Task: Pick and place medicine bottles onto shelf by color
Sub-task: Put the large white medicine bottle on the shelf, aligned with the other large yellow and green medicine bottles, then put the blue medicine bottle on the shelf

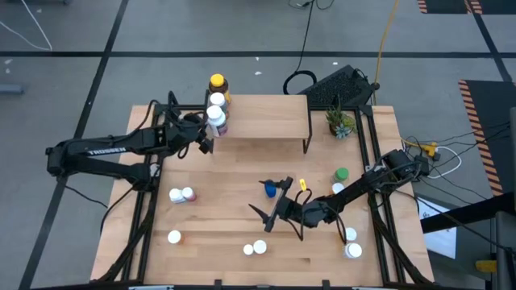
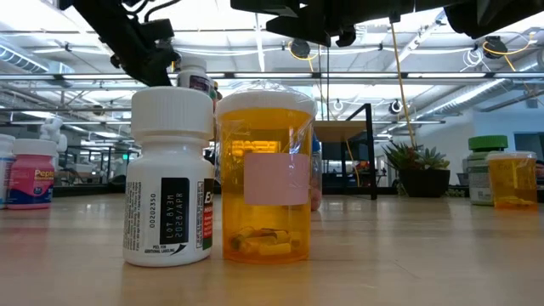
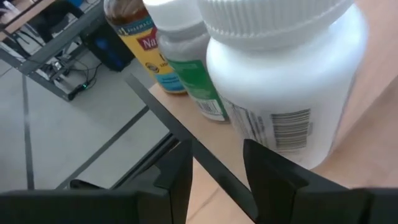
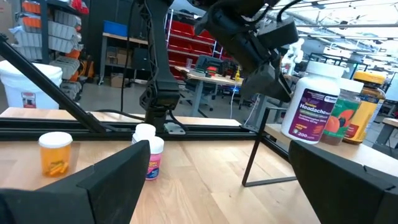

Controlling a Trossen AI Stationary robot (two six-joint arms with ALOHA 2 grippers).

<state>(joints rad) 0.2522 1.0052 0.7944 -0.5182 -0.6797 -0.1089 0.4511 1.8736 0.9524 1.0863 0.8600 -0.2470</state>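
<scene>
The shelf [image 1: 262, 121] stands at the table's far side. Along its left end are a yellow-capped amber bottle [image 1: 216, 83], a green-labelled bottle [image 3: 186, 68] and a white bottle [image 3: 286, 81]. The white one looks tilted in the right wrist view [image 4: 309, 106]. My left gripper [image 3: 217, 171] is at that end, its fingers a little apart with the shelf's edge between them and the white bottle just beyond one finger. My right gripper [image 1: 272, 213] hangs wide open [image 4: 233, 186] mid-table, near a blue bottle [image 1: 270, 188]. My left gripper has one finger [image 3: 267, 171] close against the lower side of the white bottle [image 3: 292, 146], at the shelf's left end. I cannot tell whether the finger touches the bottle. The bottle is not between the fingers.
Loose bottles lie about the table: a pair at the left [image 1: 182, 195], one near the front left [image 1: 174, 237], a white and an orange one at the front [image 2: 170, 178] [image 2: 265, 178], a green-capped one [image 1: 342, 173] and others at the right [image 1: 352, 246]. A potted plant [image 1: 339, 122] stands at the far right.
</scene>
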